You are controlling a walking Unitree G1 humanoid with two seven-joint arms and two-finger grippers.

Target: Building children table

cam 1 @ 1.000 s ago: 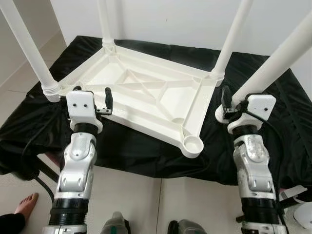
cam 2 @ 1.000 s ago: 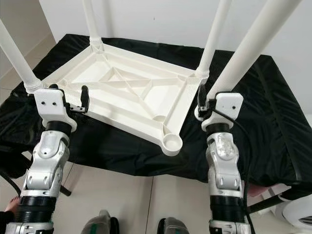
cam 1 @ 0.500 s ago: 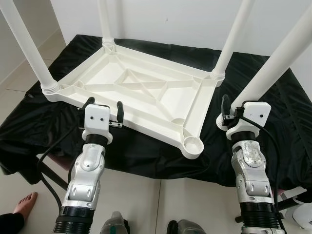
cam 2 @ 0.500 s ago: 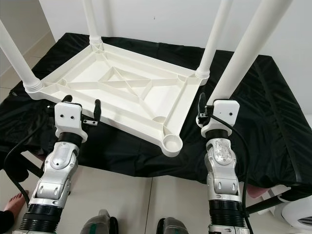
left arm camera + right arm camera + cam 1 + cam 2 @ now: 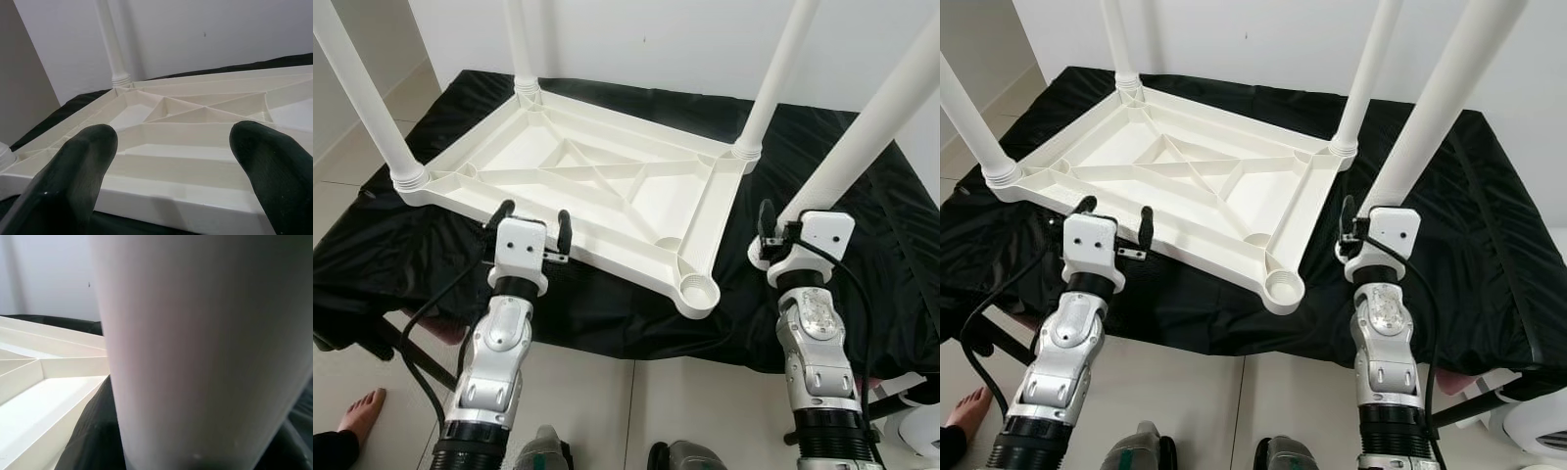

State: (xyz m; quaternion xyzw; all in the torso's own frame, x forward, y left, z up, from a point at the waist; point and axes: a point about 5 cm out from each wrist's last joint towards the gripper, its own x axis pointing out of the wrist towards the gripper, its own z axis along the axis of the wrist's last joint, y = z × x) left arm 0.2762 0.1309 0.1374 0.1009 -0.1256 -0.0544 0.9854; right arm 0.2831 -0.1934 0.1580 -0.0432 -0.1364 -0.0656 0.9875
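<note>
The right hand (image 5: pixel 773 227) is clamped round a loose white plastic leg (image 5: pixel 876 127), a smooth tube. The left hand (image 5: pixel 530 217) gapes wide, empty, at the near rim of the upturned ribbed table (image 5: pixel 597 186), whose bare socket (image 5: pixel 701 290) sits at 4 o'clock, all on black cloth (image 5: pixel 862 245).

Both head views look down and forward from above at the upside-down white tabletop (image 5: pixel 597 186) on the black cloth (image 5: pixel 862 235), with both silver arms reaching in from the near edge. They're a stereo pair, so same scene, just shifted sideways a bit. The left wrist cam sits low and close, looking along the left pincer (image 5: pixel 171 161) between its two spread black fingers (image 5: pixel 73 171) across the tabletop's ribbed underside toward the far wall. The right wrist cam is right up against the loose white leg (image 5: pixel 195 347), with a slice of that same tabletop off beside it.
</note>
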